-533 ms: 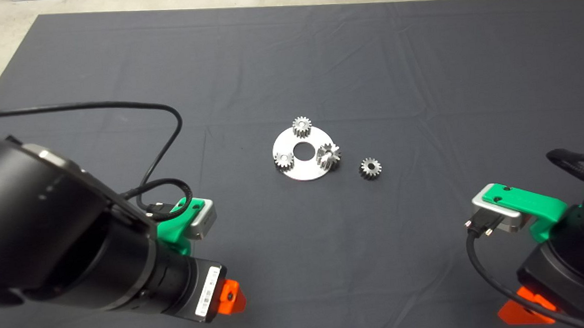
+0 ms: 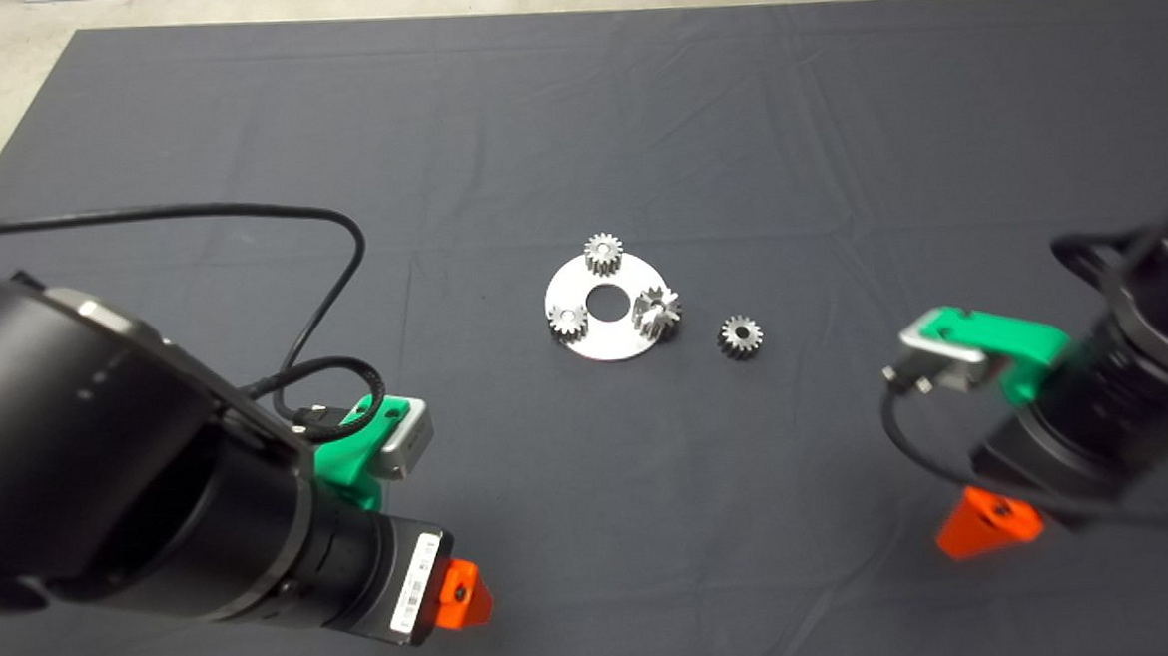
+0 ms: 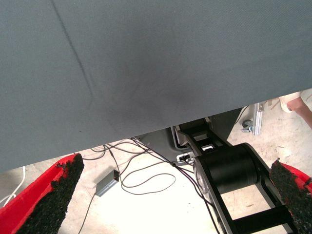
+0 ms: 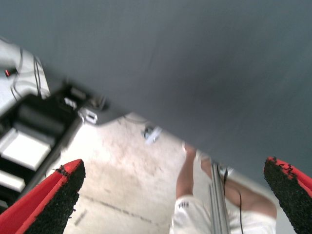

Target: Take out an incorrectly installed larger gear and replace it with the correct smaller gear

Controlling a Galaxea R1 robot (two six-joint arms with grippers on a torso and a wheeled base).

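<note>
— Where do we find the large gear (image 2: 657, 311)?

— On the plate (image 2: 595, 342), at the edge nearest the right gripper (image 2: 984, 524). The small gear (image 2: 740, 336) lies loose on the mat (image 2: 573, 119) just beside it, between plate and that gripper.

— So which arm do we use?

— The right one; both gears lie up and to its left, nearer than to the left gripper (image 2: 458, 595). Its wrist is raised and angled, fingers wide apart, holding nothing.

— And the left?

— Low at the mat's near edge, jaws apart too. It looks idle, though we can't be sure.
</note>
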